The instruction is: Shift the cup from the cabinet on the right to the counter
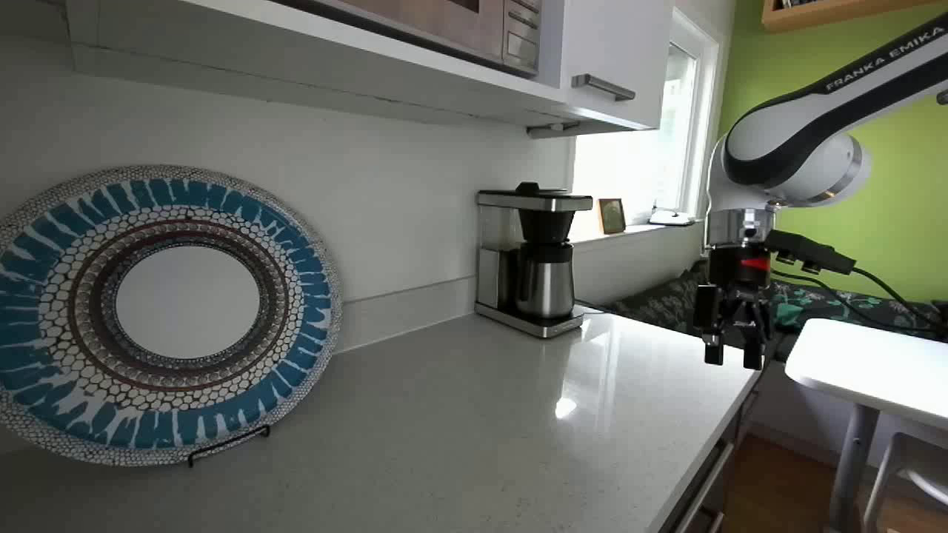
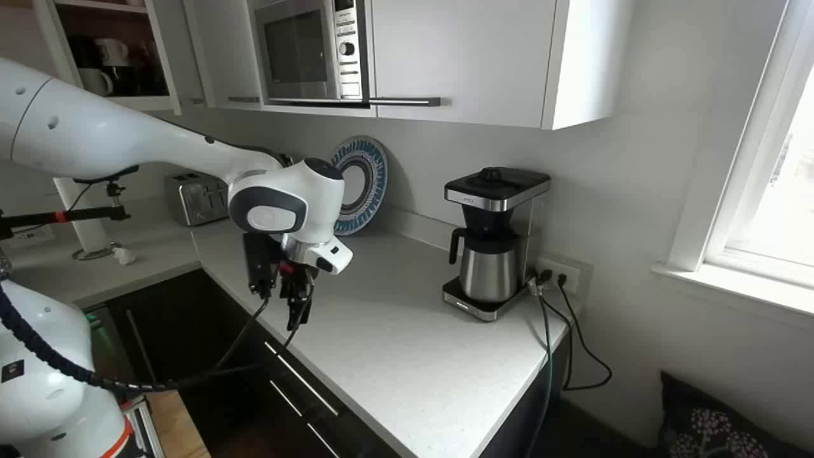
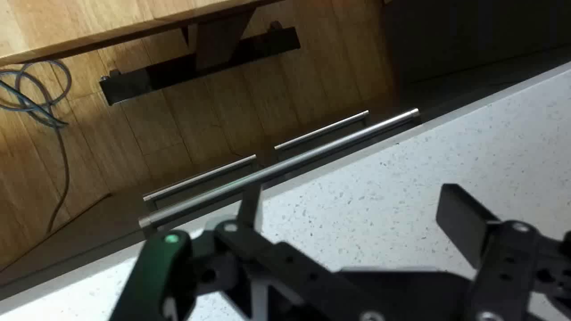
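See gripper [image 3: 357,218] spread wide, btm of wrist view, prob. above counter [image 3: 513,147]; coffee maker [image 2: 493,219] R of ctr in ext. view.

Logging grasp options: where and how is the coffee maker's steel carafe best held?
Probably by its upright black handle, coming level from the handle's side: it stands out from the round carafe, while the brew basket sits right above.

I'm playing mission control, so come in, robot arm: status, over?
Tool open above counter. Cup not held, whereabouts unclear. Window-side cabinet looks shut, maybe in the way.
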### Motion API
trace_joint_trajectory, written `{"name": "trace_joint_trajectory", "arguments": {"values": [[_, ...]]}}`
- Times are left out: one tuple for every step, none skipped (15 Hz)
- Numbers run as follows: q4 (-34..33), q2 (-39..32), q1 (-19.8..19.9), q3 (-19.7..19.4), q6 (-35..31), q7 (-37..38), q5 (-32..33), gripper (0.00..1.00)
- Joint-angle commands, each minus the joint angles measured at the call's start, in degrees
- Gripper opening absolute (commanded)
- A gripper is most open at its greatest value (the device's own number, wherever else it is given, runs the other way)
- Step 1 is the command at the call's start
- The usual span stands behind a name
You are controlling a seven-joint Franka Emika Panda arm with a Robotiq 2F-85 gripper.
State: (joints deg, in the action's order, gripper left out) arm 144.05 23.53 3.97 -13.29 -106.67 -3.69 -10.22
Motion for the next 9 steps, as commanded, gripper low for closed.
{"name": "trace_joint_trajectory", "arguments": {"values": [[-0.1, -0.2, 1.5, 1.4, 0.3, -0.5, -0.5, 1.0], [-0.1, -0.2, 1.5, 1.4, 0.3, -0.5, -0.5, 1.0], [-0.1, -0.2, 1.5, 1.4, 0.3, -0.5, -0.5, 1.0], [-0.1, -0.2, 1.5, 1.4, 0.3, -0.5, -0.5, 1.0], [-0.1, -0.2, 1.5, 1.4, 0.3, -0.5, -0.5, 1.0], [-0.1, -0.2, 1.5, 1.4, 0.3, -0.5, -0.5, 1.0], [-0.1, -0.2, 1.5, 1.4, 0.3, -0.5, -0.5, 1.0], [-0.1, -0.2, 1.5, 1.4, 0.3, -0.5, -0.5, 1.0], [-0.4, 0.2, 1.7, 1.4, 0.7, -0.1, -0.7, 1.0]]}}
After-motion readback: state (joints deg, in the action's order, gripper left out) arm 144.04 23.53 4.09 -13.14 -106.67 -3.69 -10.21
